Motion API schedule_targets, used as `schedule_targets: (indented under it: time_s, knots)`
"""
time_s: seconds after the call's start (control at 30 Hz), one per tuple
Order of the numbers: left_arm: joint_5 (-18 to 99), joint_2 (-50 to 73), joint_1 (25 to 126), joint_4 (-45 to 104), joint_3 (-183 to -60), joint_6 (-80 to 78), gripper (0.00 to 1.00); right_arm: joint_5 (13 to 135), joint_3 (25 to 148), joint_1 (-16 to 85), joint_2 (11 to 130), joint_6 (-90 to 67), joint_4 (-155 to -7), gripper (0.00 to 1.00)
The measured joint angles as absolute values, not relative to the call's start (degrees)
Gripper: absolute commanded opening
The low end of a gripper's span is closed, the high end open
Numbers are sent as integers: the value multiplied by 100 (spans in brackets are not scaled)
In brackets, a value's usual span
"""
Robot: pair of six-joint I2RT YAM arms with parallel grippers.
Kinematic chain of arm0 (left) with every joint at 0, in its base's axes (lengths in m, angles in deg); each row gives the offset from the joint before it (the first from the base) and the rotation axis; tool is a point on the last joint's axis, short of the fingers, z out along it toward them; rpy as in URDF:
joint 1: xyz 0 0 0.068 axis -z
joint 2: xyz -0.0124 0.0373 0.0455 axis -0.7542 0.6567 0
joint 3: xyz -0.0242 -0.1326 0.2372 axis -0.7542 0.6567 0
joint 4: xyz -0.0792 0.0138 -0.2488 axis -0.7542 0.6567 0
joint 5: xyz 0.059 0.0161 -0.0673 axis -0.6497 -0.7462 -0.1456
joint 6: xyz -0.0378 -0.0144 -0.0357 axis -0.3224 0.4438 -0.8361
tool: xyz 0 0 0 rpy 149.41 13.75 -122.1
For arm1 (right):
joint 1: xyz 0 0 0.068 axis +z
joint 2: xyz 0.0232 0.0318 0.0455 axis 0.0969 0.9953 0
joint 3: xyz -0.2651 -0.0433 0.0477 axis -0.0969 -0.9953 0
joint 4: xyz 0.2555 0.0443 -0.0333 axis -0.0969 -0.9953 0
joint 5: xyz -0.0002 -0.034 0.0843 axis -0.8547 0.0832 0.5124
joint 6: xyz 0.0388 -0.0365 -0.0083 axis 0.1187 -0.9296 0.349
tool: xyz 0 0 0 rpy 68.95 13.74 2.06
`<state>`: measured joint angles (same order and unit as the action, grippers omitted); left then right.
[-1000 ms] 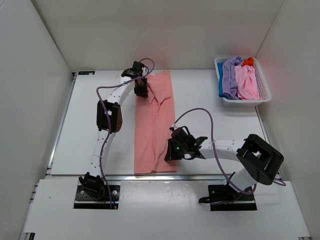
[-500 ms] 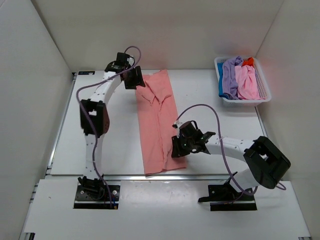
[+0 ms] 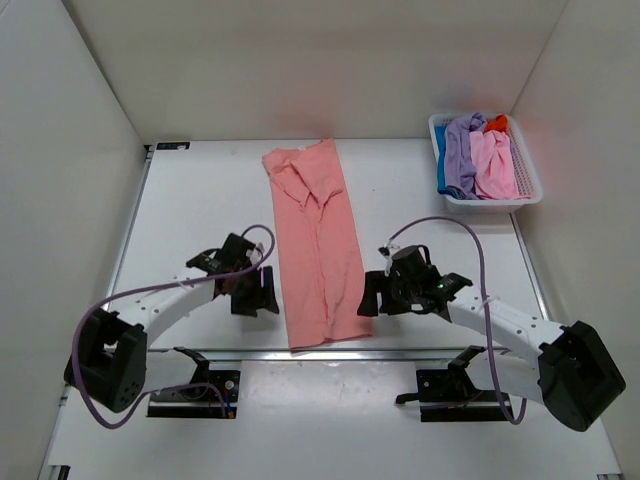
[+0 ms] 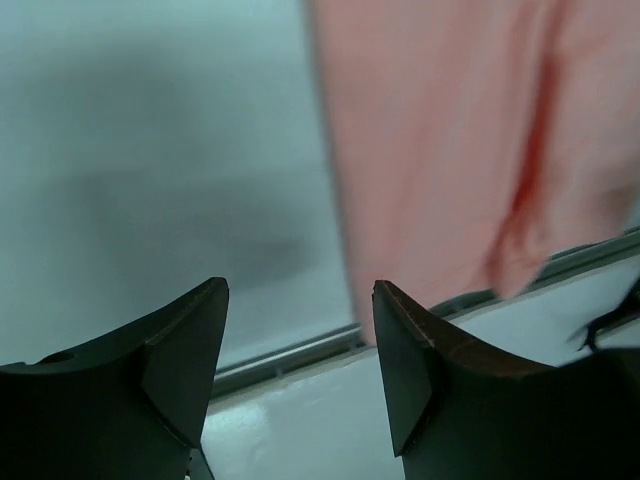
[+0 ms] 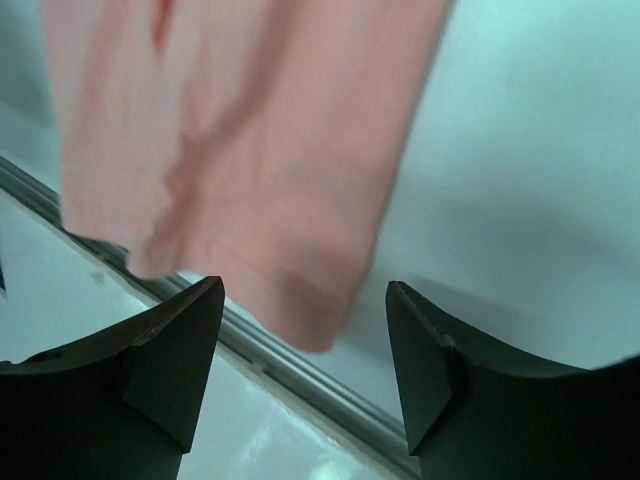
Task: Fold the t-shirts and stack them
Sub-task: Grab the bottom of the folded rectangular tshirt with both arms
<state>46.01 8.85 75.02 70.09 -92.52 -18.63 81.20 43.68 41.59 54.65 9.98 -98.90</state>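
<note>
Fingers on both arms stand apart and hold nothing: the left gripper (image 3: 264, 298) sits low just left of the near end of the salmon-pink shirt (image 3: 318, 250), and the right gripper (image 3: 368, 298) sits just right of that same end. The shirt lies on the table (image 3: 200, 210) as a long narrow strip, already doubled lengthwise. It runs from the far middle down to the near edge, slanting a little so that its far end lies further left. Its near hem rests at the metal rail (image 3: 420, 350) along the table's near edge. The other shirts (image 3: 478, 155) wait bunched in the basket (image 3: 531, 196) at the far right. The step in hand looks like the crosswise fold. To do it well, each gripper should pinch its own near corner through every layer, not just the top one. Both should lift level and together, then carry the hem toward the far end, keeping the side edges lined up. Fingers should come in flat so they do not catch the rail, and the rumpled far end may want smoothing.
</note>
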Motion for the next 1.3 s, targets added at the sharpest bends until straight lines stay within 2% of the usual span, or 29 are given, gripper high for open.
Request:
schedule_targets:
  time_s: [0.13, 0.27, 0.4, 0.53, 0.67, 0.7, 0.73, 0.77, 0.83, 0.9, 1.3]
  knots:
    - [4590, 292, 7683, 6922, -8176, -2324, 72, 8153, 3834, 4227, 5159, 1335, -10120, 64]
    - [4610, -79, 8022, 6565, -8061, -2740, 74, 8195, 3631, 4260, 5100, 1584, -10161, 61]
    - [4599, 74, 8472, 6198, -8063, -3113, 73, 8225, 3638, 4500, 5227, 1763, -10028, 58]
    - [4579, 467, 8896, 6017, -8063, -3387, 73, 8319, 3653, 4655, 5445, 1918, -9798, 50]
    - [4579, 769, 9224, 5958, -8069, -3620, 70, 8365, 3644, 4688, 5552, 2019, -9722, 37]
    - [4573, 782, 9288, 5910, -8071, -3671, 68, 8374, 3638, 4690, 5570, 2030, -9717, 36]
    - [4562, 802, 9360, 5859, -8071, -3743, 58, 8376, 3622, 4695, 5585, 2041, -9709, 29]
    - [4559, 821, 9417, 5814, -8063, -3822, 37, 8393, 3611, 4695, 5589, 2038, -9685, 14]
    - [4522, 876, 9521, 5781, -8047, -3940, 17, 8413, 3587, 4695, 5618, 2023, -9669, 0]
    - [4489, 909, 9565, 5800, -8034, -3996, 0, 8413, 3559, 4701, 5640, 2027, -9680, 0]
    - [4503, 242, 9384, 6111, -7518, -3968, 0, 8586, 3244, 5001, 5176, 2038, -9938, 0]
